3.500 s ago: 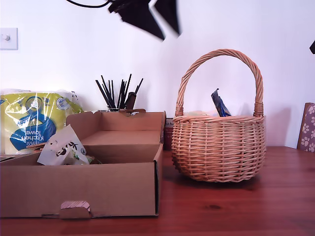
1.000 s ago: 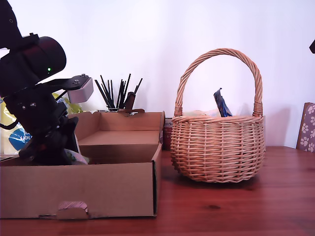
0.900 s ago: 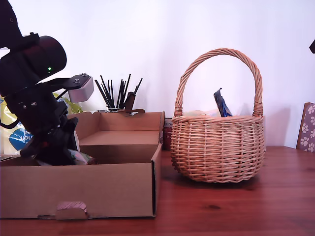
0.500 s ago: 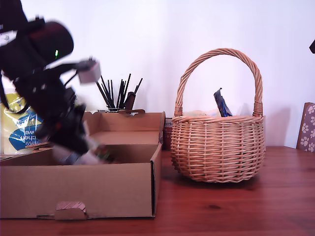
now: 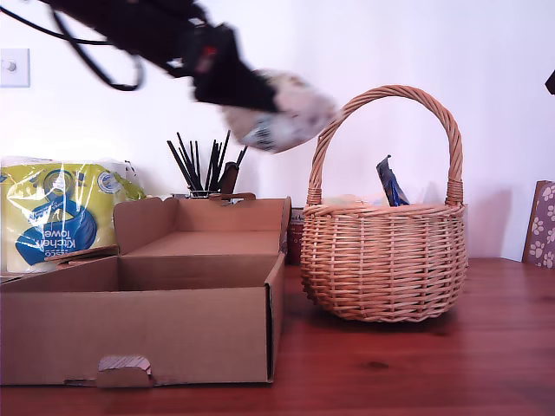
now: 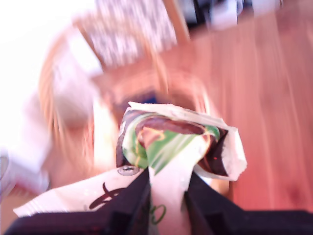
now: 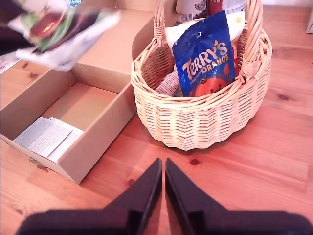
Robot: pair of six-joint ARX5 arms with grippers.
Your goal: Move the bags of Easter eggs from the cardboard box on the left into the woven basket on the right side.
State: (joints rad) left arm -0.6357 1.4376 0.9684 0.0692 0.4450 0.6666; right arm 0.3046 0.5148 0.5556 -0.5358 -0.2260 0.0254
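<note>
A red-brown wooden table (image 5: 451,364) stands against a white wall (image 5: 486,52).

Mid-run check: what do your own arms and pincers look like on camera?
My first pincer shows two dark, near-black fingers with a small silver screw beside them. My second pincer has two slim black fingers tapering to points from a black body. In the exterior view the first arm is a blurred black shape trailing black cable.

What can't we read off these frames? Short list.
- White egg bag held by my first gripper: motion-blurred in the exterior and first wrist views, so its print is unreadable.
- Woven basket: its wall hides the contents in the exterior view; the Terry's bag covers what lies behind it in the second wrist view.
- Cardboard box: its front wall hides the floor in the exterior view.
</note>
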